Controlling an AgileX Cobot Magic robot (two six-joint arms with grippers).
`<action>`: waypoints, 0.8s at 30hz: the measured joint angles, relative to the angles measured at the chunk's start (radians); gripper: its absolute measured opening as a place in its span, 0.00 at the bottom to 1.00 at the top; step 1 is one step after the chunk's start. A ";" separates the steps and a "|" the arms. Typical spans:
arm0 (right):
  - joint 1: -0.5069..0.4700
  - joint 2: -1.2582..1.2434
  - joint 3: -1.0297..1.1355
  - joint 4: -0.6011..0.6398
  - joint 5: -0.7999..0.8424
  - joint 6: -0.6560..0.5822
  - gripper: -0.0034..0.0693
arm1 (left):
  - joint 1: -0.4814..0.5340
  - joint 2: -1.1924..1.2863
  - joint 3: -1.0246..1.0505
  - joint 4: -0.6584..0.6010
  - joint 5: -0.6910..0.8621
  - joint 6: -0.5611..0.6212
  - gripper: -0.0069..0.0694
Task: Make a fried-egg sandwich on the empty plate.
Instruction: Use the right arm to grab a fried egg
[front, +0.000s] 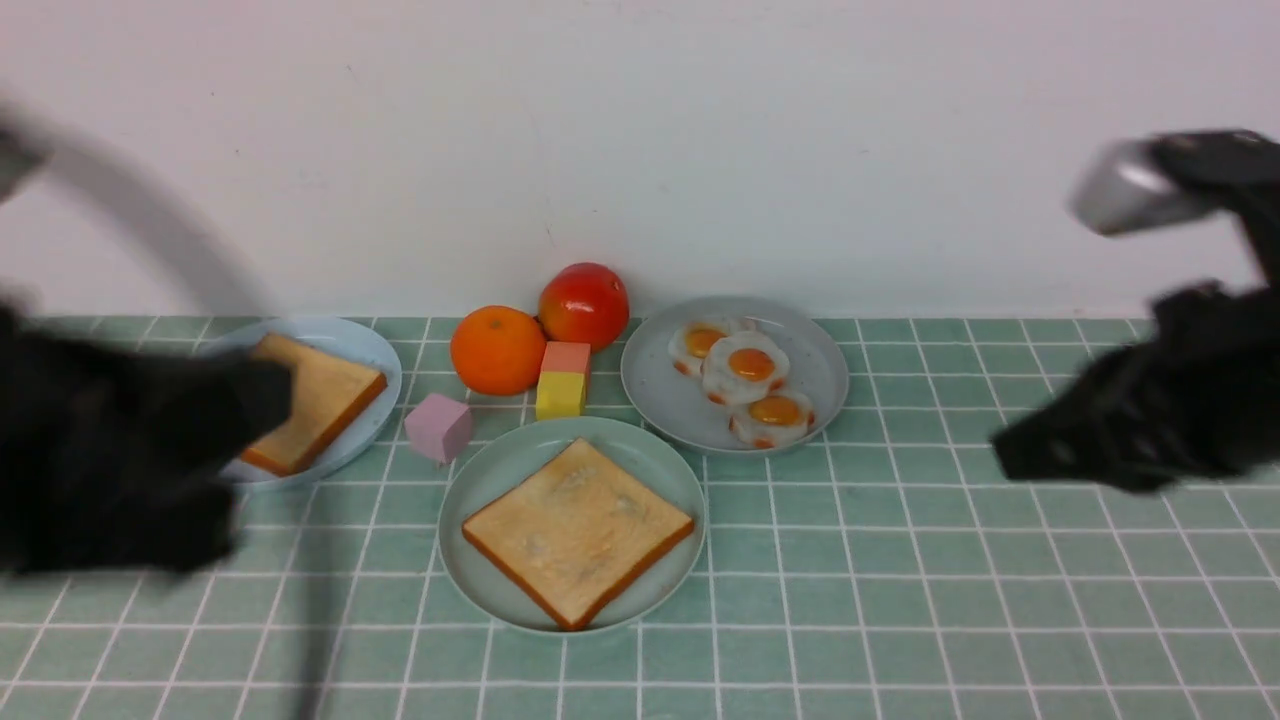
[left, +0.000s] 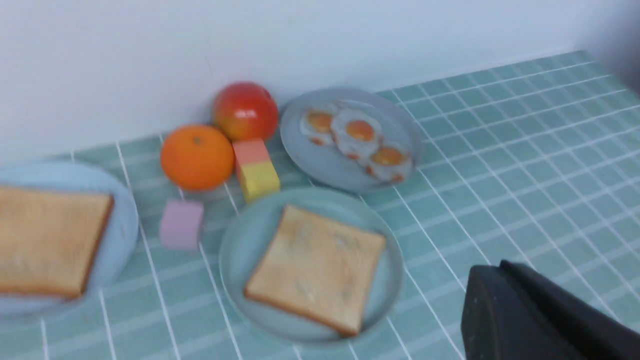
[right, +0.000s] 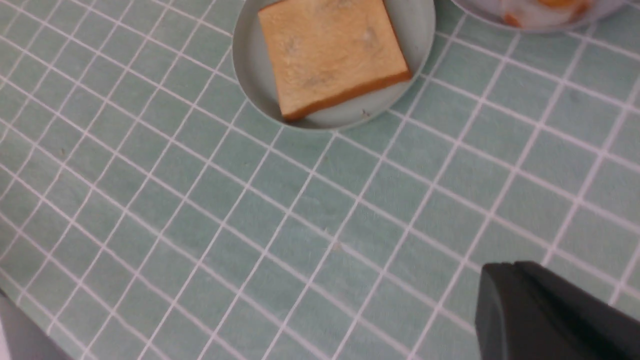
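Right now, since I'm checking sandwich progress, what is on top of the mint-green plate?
One toast slice lies flat on the mint-green plate, nothing on it. The plate's middle beneath the toast is covered.

On the worktop (front: 900, 600), the near middle plate (front: 480, 500) carries one toast slice (front: 577, 530). Far left, another plate (front: 350, 345) holds a second toast slice (front: 320, 400). Far right, a third plate (front: 650, 385) holds three fried eggs (front: 745, 368). Between the far plates sit an orange (front: 497, 349), a tomato (front: 584, 304), a stacked block (front: 563, 380) and a cube (front: 438, 427).
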 joint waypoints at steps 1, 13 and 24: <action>0.021 0.070 -0.050 -0.011 -0.008 -0.002 0.06 | 0.000 -0.085 0.057 -0.015 0.000 -0.001 0.07; 0.206 0.595 -0.449 -0.399 -0.088 0.102 0.15 | 0.000 -0.371 0.316 -0.039 -0.008 -0.040 0.07; 0.223 0.937 -0.762 -0.664 -0.133 0.158 0.62 | 0.000 -0.371 0.316 -0.039 -0.071 -0.053 0.07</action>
